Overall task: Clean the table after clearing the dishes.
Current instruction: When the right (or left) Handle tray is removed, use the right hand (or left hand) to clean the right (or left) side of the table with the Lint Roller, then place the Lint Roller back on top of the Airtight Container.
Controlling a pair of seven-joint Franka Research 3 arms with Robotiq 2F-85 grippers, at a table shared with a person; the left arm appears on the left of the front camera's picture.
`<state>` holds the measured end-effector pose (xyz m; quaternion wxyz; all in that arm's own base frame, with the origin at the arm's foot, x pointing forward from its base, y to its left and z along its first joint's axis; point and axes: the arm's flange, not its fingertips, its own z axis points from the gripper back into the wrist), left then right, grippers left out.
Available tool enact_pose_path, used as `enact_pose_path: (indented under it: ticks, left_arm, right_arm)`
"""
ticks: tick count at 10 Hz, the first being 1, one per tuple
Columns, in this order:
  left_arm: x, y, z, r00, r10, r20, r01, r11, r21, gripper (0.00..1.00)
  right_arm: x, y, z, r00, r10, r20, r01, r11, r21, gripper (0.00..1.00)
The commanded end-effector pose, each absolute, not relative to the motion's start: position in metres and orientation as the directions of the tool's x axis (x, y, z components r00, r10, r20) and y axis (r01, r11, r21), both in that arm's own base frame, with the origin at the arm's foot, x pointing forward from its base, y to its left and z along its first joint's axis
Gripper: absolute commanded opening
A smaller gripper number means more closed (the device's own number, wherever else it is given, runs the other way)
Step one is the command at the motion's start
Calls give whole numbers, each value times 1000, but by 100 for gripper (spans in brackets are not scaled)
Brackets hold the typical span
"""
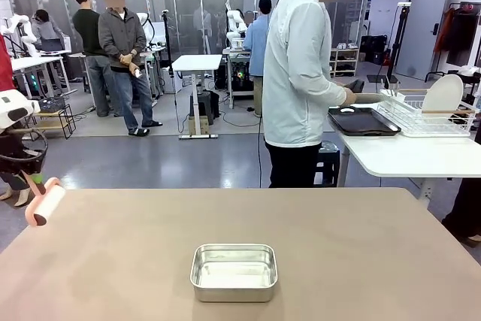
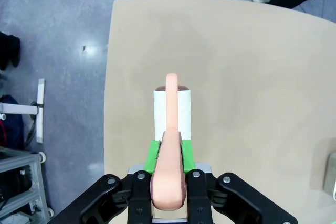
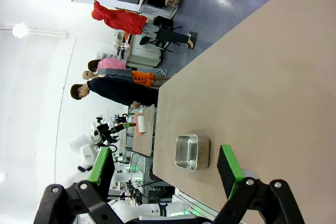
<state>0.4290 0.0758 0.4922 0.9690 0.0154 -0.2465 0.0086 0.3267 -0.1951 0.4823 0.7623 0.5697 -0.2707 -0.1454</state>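
The pinkish-brown table [image 1: 338, 246] spreads across the front view. My left gripper [image 1: 26, 174] hangs over its left edge, shut on the pink handle of a lint roller [image 1: 45, 202]. In the left wrist view the left gripper [image 2: 169, 174] clamps that handle, and the white roller [image 2: 171, 109] hovers above the table top [image 2: 252, 77]. My right gripper [image 3: 165, 163] is open with nothing between its green pads. Of the dishes, a white plate [image 1: 442, 95] stands in a wire rack and a dark tray [image 1: 363, 120] lies on the small white table.
A small steel pan [image 1: 234, 272] sits near the table's front middle, also the pan [image 3: 192, 152] beyond my right fingers. A person in a white hooded jacket [image 1: 301, 73] stands at the far side, hands at the tray. Other people stand farther back.
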Motion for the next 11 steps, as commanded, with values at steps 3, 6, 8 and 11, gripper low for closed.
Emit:
enact_pose_path:
  ticks: [3,6,8,11]
  left_arm:
    - [432,77,498,871,4,492,-23,999,32,20]
    - [432,77,498,871,4,492,-23,999,32,20]
    - [432,77,498,871,4,492,-23,999,32,20]
    - [437,47,515,844,-195,499,146,980,135,20]
  right_arm:
    - [326,-194,485,813,-526,250,-94,304,948,100]
    - [326,-194,485,813,-526,250,-94,304,948,100]
    - [326,-194,485,813,-526,250,-94,304,948,100]
    - [326,-194,485,813,-526,250,-94,304,948,100]
